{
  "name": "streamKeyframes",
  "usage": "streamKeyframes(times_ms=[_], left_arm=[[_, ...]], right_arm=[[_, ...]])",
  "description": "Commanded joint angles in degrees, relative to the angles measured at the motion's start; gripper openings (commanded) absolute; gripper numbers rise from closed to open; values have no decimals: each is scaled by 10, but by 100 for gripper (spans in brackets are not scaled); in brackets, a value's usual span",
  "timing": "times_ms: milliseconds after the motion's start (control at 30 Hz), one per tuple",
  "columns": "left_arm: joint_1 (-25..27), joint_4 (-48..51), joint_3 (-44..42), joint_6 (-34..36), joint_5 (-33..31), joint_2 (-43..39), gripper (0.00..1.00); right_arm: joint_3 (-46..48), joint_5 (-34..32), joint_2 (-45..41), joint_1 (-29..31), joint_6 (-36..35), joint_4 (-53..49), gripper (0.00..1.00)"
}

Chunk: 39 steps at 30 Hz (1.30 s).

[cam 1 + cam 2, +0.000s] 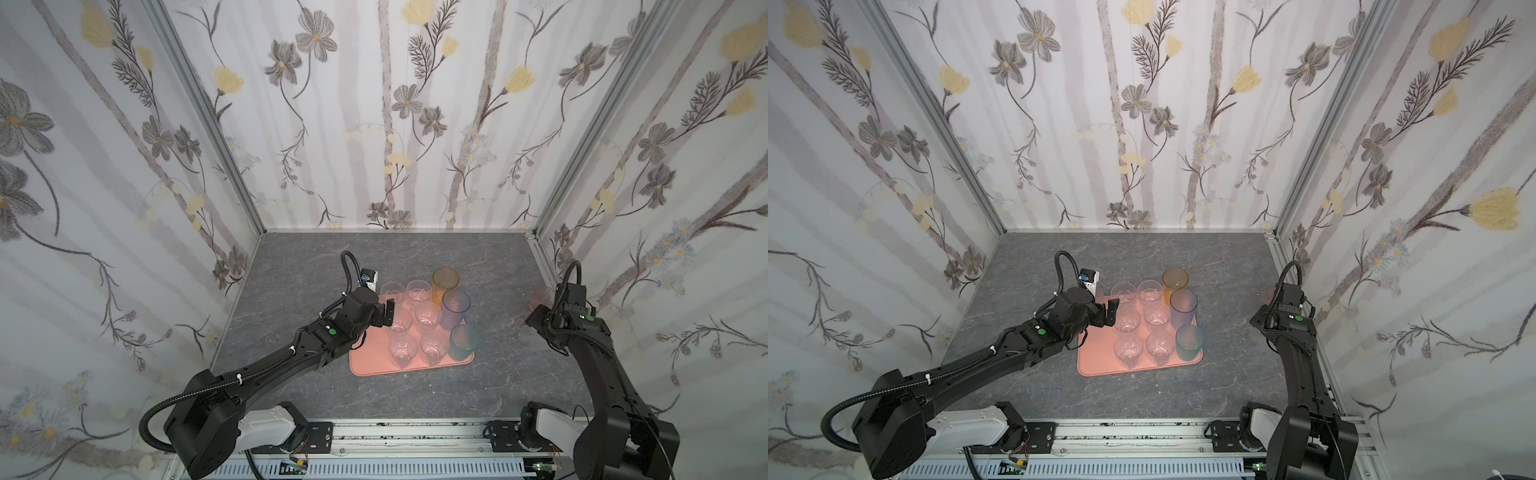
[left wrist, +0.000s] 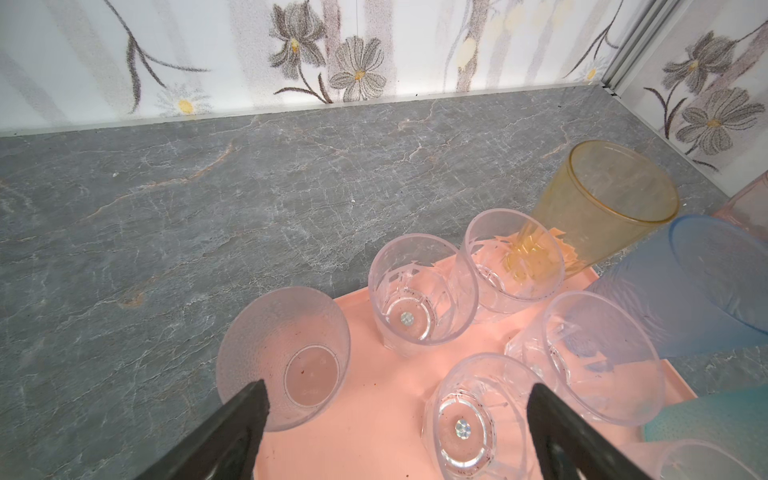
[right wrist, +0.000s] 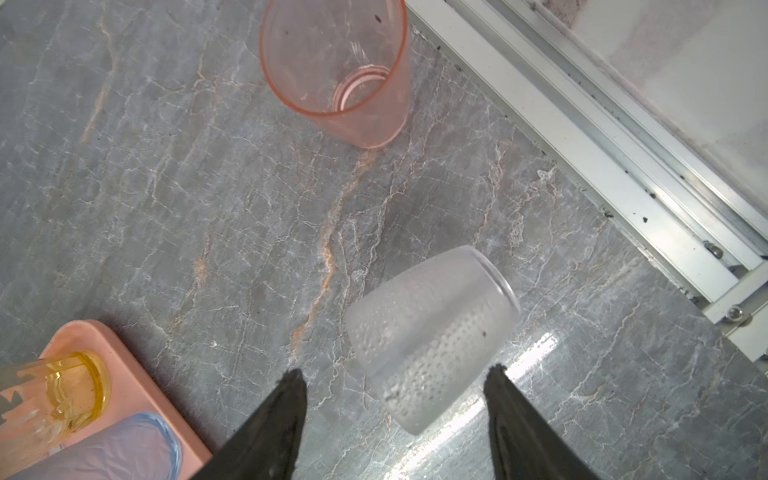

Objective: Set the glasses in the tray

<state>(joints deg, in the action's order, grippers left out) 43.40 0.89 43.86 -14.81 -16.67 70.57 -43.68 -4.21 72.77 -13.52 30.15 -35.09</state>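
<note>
The salmon-pink tray [image 1: 362,366] [image 1: 1091,365] lies mid-table and holds several upright glasses: clear ones, an amber one [image 1: 445,282], a blue-purple one [image 1: 456,308] and a teal one [image 1: 464,341]. My left gripper [image 2: 399,390] [image 1: 388,312] hangs open over the tray's left part. A frosted glass [image 2: 286,357] stands at one of its fingers and a clear glass [image 2: 465,419] at the other. My right gripper [image 3: 395,374] is open near the right wall. A dimpled frosted glass [image 3: 432,340] lies on its side on the table, its open end between the fingertips, touching neither. A pink glass [image 3: 336,70] [image 1: 540,297] stands beyond it.
The aluminium rail [image 3: 582,137] at the foot of the right wall runs close by the fallen glass and the pink one. Flowered walls close in the table on three sides. Bare grey stone table [image 1: 311,266] lies behind and in front of the tray.
</note>
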Motion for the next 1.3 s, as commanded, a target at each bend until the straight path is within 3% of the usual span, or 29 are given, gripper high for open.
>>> streamKeyframes(times_ms=[0, 700, 933, 1133, 1267], left_arm=[[-1, -17, -3, 2, -1, 2, 100], [-3, -24, -13, 8, -4, -2, 100], [-3, -24, -13, 10, -2, -1, 100], [-3, -24, -15, 12, -2, -7, 100], [-3, -26, -13, 7, 1, 1, 100]], right_arm=[[19, 13, 14, 1, 12, 40, 69], [26, 12, 47, -2, -3, 57, 68], [28, 18, 32, -20, 46, 82, 72], [-35, -12, 57, -42, 1, 58, 73], [-51, 34, 108, -49, -28, 73, 73]])
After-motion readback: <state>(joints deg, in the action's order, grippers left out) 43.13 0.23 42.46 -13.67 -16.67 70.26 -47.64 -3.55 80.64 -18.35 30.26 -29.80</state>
